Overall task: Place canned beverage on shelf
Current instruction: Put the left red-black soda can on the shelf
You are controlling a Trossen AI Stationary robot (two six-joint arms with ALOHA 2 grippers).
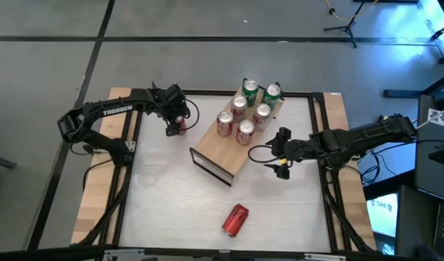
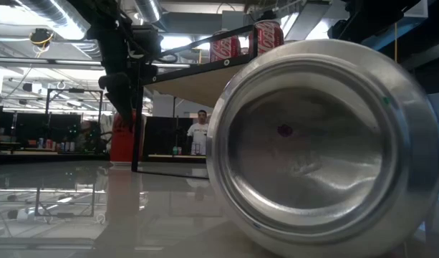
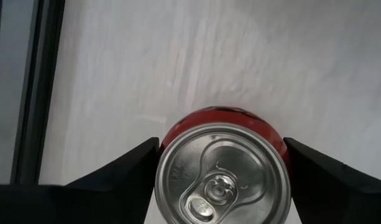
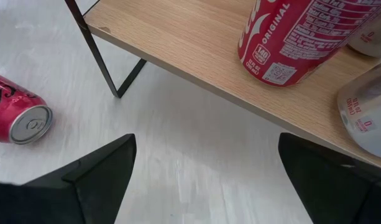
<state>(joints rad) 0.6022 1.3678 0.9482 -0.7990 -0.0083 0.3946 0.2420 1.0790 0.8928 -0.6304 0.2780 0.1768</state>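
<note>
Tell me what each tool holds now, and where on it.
Left tool straddles an upright red can, fingers at its sides near the top; firm grip can't be told. Right tool is open, holding nothing.

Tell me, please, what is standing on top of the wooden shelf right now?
Six upright cans stand on the shelf, crowded toward its far end: four red-and-white, two green at the back. The near end of the board is bare. Their labels cannot be read from above.
</note>
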